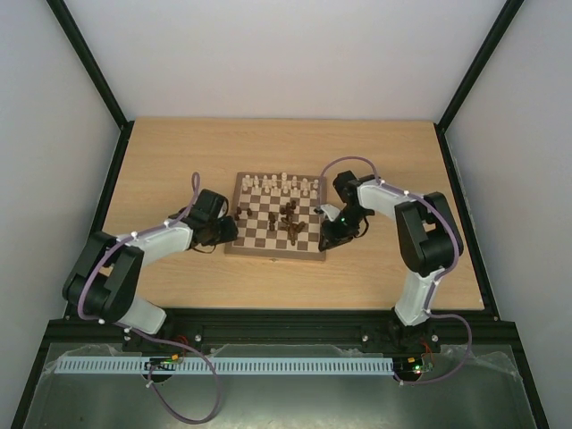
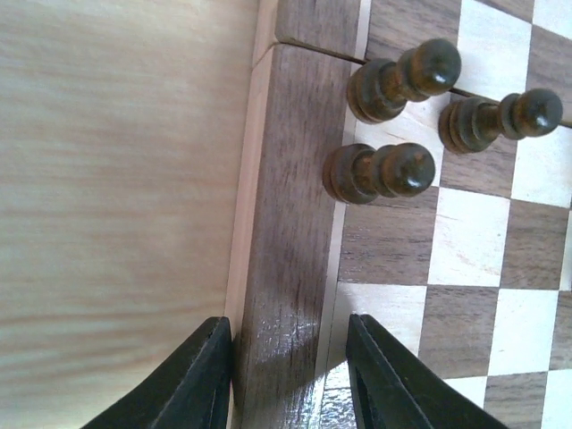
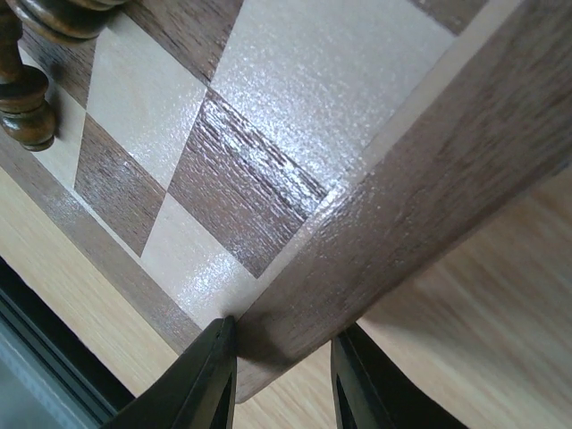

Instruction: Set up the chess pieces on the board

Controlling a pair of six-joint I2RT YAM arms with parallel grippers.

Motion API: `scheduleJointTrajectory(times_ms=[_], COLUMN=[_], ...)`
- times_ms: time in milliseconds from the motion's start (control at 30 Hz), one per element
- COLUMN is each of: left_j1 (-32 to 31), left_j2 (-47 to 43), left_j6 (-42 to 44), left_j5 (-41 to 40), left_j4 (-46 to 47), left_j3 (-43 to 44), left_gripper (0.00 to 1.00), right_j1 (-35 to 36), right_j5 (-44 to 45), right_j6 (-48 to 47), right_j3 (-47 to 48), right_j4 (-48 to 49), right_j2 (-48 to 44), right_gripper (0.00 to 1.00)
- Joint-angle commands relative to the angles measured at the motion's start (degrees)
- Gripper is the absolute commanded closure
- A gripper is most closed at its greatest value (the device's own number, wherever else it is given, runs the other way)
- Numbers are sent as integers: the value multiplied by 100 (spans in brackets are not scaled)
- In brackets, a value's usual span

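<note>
1. Chessboard (image 1: pixel 273 253): small, square, wooden, dark brown and cream checks, brown border. It lies flat at the centre of the overhead frame with a gripper at each side.
2. Left gripper (image 2: pixel 290 326): two black fingers (image 2: pixel 192 384) at the bottom of the left wrist frame bracket the chessboard's brown border. One fingertip is against the outer edge and the other is at the border's inner line. Cannot tell whether they actually pinch it.
3. Right gripper (image 3: pixel 284 329): the black fingertips (image 3: pixel 210 375) at bottom centre of the right wrist frame touch both sides of the border beside a corner. The jaws are clenched on the chessboard.
4. Overhead frame: the left gripper meets the board's left edge about halfway up. The right gripper is at the board's lower right corner.
5. Three dark pawns (image 2: pixel 380 172) sit in the upper right of the left wrist frame, on squares just inside the border and apart from the fingers.
6. Dark brown turned wooden pieces (image 1: pixel 290 219) cluster near the board's middle in the overhead frame. One shows at the upper left of the right wrist frame.
7. Pale cream turned wooden pieces (image 1: pixel 277 186) line the rows along the board's top edge in the overhead frame.
8. Light wooden table (image 1: pixel 179 161) lies under the board.
</note>
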Motion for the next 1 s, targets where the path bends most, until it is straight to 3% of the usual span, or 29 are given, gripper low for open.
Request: scheduleJointTrajectory(times_ms=[0,267,533,667,767,967], left_j1=[-770,-1544,-1747,-1747,-1739,-1677], left_j2=[-261,-861,-1448,-1938,-2565,-3117], left_j6=[-178,-595,-820,-962,-1078,-390], left_j5=[1264,894,604,-35,-590,-1109], left_j4=[-36,-26,-127,-604,-1001,-1295], left_j3=[-405,-916,-1198,-1014,-762,40], left_gripper=[63,62,62,55,43,36], right_j1=[263,206,49,-276,-506,-602], right_j5=[148,337,495,514,686,826], right_j6=[-440,-717,-716,-661,-610,-335], right_j3=[-505,-882,-962,-820,-563,-230], right_j4=[-196,-247,-221,-265,-418,-107], right_j2=[122,-233,-486,-845,-1289,-2631], right_gripper=[71,72,71,69,63,52])
